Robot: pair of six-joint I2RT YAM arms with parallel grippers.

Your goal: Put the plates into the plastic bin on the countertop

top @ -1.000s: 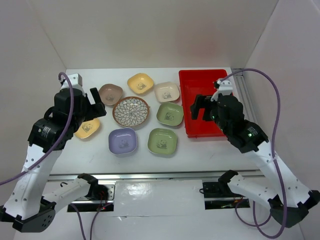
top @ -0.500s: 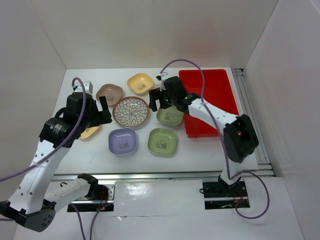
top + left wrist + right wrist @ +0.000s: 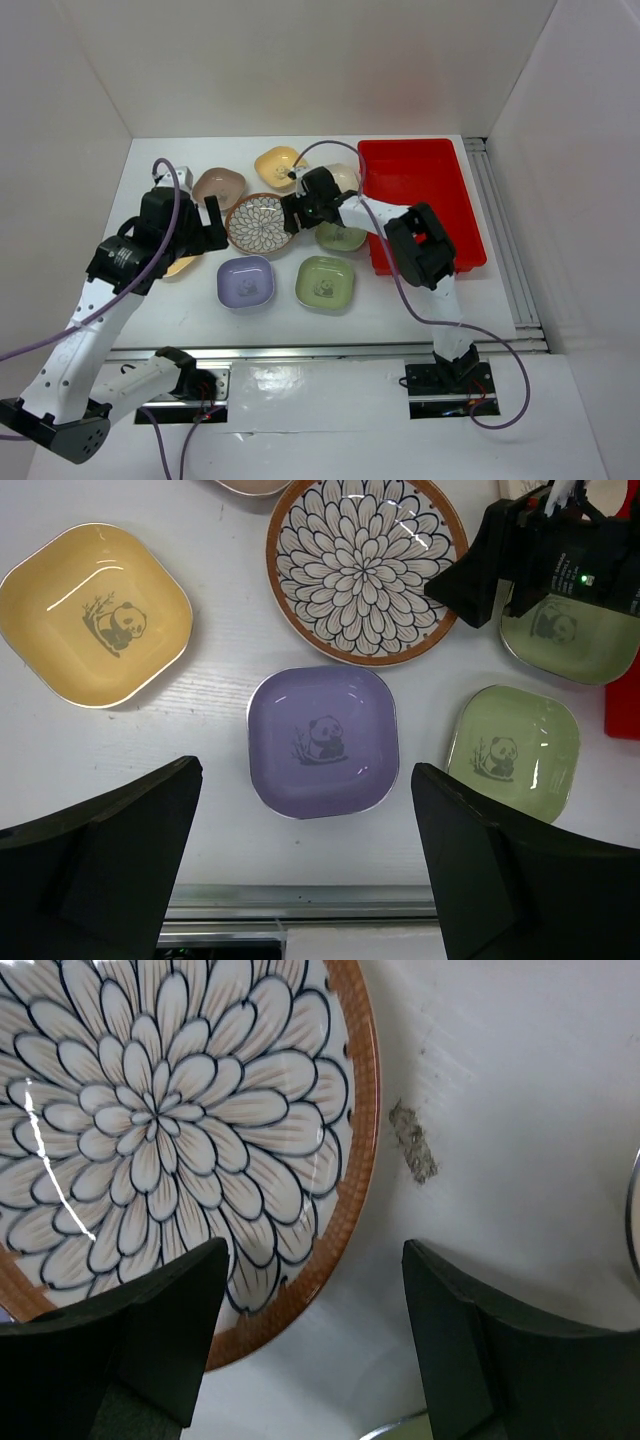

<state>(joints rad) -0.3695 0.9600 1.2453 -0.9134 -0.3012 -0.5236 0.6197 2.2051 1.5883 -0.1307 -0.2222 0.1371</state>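
The right gripper (image 3: 315, 1290), jaws spread, hangs over the rim of the flowered round plate (image 3: 150, 1130), left of the red bin (image 3: 425, 175) — on so low a rim it may slip, or shove the plate into the green dish (image 3: 565, 645).

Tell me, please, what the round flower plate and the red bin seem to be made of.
Round plate: probably glazed ceramic; glossy, with sharp light streaks across the painted petals. Red bin: likely moulded plastic; even bright colour, thin low walls.
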